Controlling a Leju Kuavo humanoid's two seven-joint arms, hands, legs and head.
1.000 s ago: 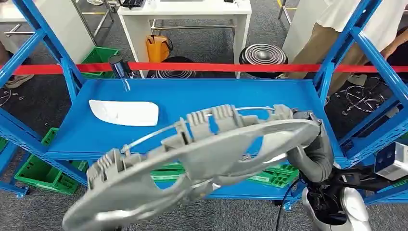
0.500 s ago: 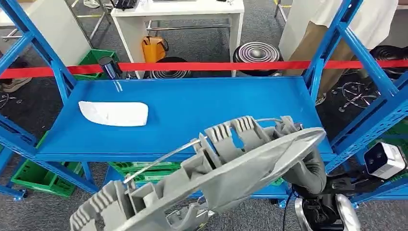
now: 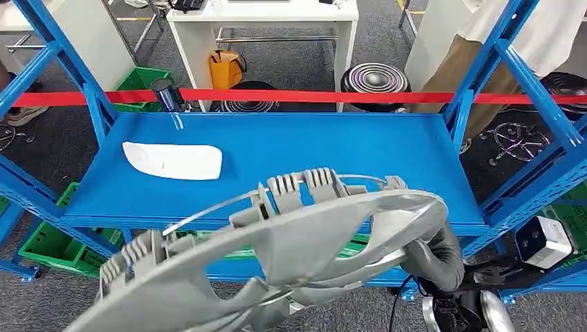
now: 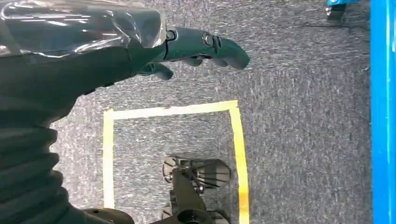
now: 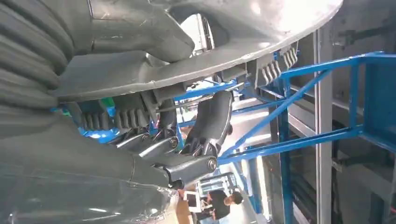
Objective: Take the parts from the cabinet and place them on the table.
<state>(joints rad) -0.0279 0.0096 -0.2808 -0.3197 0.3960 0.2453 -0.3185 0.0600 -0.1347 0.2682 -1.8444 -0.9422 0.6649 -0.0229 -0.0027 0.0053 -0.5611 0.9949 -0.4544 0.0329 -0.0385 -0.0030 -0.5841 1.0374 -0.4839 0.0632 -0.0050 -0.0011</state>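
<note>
A large grey wheel cover (image 3: 291, 256) with ribbed clips and a wire ring hangs tilted in front of the blue cabinet shelf (image 3: 311, 142). My right hand (image 3: 430, 250) grips its right rim. In the right wrist view, the thumb (image 5: 135, 32) presses one face of the cover (image 5: 261, 18) and the dark fingers (image 5: 208, 119) hold the clip side. A white curved part (image 3: 173, 160) lies on the shelf's left side. My left hand (image 4: 201, 46) hangs over the grey carpet, fingers loosely curled, holding nothing.
A dark cylinder (image 3: 166, 93) stands at the shelf's back left corner. Red tape (image 3: 311, 96) runs behind the blue uprights (image 3: 477, 76). Green crates (image 3: 48, 249) sit below the shelf. A white table (image 3: 263, 14), black stools (image 3: 377, 77) and a person (image 3: 498, 41) are behind.
The wheel cover has swung left and lies flatter than half a second ago, still in my right hand. The whole view has swayed slightly. The white part has stayed on the shelf.
</note>
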